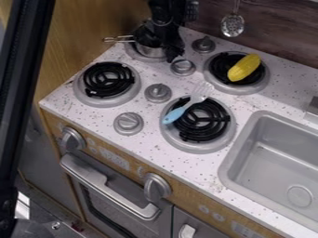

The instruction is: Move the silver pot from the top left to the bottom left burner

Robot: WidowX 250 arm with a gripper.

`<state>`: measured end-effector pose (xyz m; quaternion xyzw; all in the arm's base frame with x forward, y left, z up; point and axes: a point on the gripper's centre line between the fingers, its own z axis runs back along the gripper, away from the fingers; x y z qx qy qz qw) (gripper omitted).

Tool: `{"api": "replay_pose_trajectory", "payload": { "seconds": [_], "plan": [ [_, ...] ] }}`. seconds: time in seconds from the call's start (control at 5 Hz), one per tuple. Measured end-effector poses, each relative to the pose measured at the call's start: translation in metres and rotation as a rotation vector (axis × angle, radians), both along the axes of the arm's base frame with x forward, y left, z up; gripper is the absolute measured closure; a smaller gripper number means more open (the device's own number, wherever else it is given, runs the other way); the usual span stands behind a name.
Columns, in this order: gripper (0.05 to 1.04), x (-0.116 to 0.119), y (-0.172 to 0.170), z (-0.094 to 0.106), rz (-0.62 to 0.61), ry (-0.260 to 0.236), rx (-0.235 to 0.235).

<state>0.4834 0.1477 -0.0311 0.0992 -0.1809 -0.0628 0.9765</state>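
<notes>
Camera view has the silver pot (149, 50) sitting on the top left burner (135, 55), so it's not on the bottom left one yet. Its thin metal handle sticks out to the left, toward the wooden side wall. The black gripper (162, 42) is right at the pot, kinda covering its right side, and honestly I can't tell if it's open, closed or actually gripping the thing.

Bottom left burner (108, 80) is just black coils in a grey ring. Top right burner (220, 71) has a yellow toy corn (244, 68) lying on it at a slant. Then there's a fork with a light blue handle (175, 115) across the upper left part of the bottom right burner (207, 120), tines pointing toward the back. Grey sink (273, 153) is set into the speckled counter (199, 169) on the right, and a slotted spoon (232, 25) hangs by the back wall.
</notes>
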Motion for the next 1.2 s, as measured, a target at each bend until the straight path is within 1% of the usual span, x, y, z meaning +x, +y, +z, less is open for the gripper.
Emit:
{"api": "replay_pose_trajectory", "payload": {
  "seconds": [0.2, 0.4, 0.6, 0.8, 1.0, 1.2],
  "plan": [
    [0.689, -0.003, 0.000, -0.004, -0.007, 0.008, 0.004],
    [0.917, -0.005, -0.002, -0.007, -0.008, 0.011, -0.002],
    [1.001, -0.008, -0.004, -0.009, -0.018, 0.009, -0.014],
    [1.007, -0.021, -0.008, 0.013, -0.024, -0.017, -0.014],
    [1.016, -0.044, -0.012, 0.044, -0.003, -0.034, -0.005],
    [1.017, -0.073, -0.007, 0.051, 0.040, 0.022, 0.022]
  ]
}}
